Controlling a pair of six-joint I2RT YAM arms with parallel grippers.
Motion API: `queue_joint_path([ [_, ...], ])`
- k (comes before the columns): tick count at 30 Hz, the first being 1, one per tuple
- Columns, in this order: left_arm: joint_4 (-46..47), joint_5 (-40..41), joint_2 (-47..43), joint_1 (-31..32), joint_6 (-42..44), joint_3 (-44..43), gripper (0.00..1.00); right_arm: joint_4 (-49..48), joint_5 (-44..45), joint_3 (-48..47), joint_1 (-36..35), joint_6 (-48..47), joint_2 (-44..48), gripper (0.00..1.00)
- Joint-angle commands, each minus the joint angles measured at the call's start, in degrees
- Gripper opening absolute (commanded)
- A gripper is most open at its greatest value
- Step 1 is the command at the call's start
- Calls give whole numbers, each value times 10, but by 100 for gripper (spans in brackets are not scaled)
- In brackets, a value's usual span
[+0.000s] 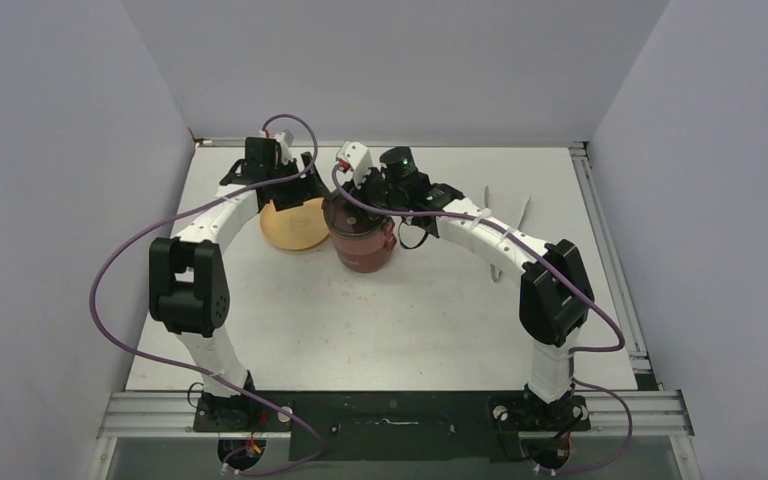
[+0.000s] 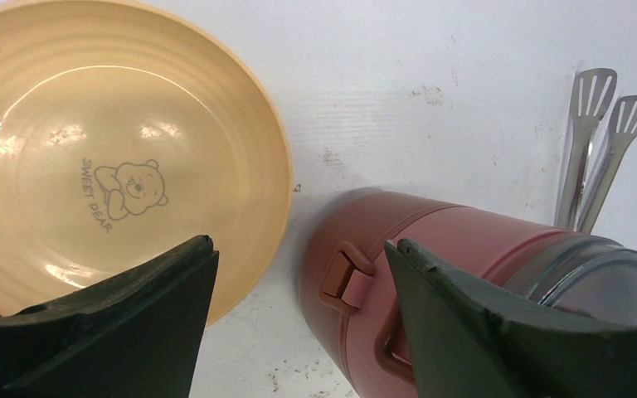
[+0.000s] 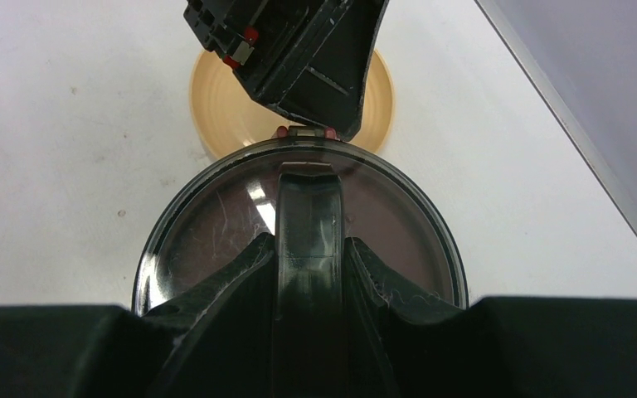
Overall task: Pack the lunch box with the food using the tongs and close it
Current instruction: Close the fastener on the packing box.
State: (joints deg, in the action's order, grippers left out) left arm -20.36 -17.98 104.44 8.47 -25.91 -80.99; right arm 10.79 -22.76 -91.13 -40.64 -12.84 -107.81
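Observation:
The maroon lunch box [image 1: 363,245] stands stacked in the middle of the table, with its grey translucent lid [image 3: 216,232] on top. My right gripper [image 3: 308,240] is over it, shut on the lid's dark handle strap [image 3: 308,195]. My left gripper [image 2: 299,249] is open, high at the box's left side. One finger is over the plate, and the other is against the box wall [image 2: 448,240] near a side latch [image 2: 348,274]. The silver tongs [image 2: 593,141] lie on the table beyond the box, right of it in the top view [image 1: 523,212]. No food is in view.
A shallow yellow-orange plate [image 1: 290,228] with a bear print [image 2: 128,191] lies just left of the lunch box, with nothing on it. White walls close in the table at the back and on both sides. The left gripper's body [image 3: 290,58] hangs over the plate's edge.

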Motion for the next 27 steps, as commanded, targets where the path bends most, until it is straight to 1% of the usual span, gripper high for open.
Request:
queue_joint_path([
  [1,-44,-19,-3,27,26,-23,77,151,34,44,-28,-33,-73,10],
  [8,-46,-31,-7,28,18,-12,77,118,75,93,-26,-15,-33,10],
  [12,-20,-58,-11,31,-5,19,77,90,95,124,-23,8,-10,10],
  [20,-1,-66,-6,54,-21,41,77,33,80,182,-11,42,19,10],
  [23,24,-65,-13,57,-25,48,77,23,70,190,-7,44,25,10],
  [27,23,-70,-6,66,-8,34,77,22,56,194,-1,42,26,10],
])
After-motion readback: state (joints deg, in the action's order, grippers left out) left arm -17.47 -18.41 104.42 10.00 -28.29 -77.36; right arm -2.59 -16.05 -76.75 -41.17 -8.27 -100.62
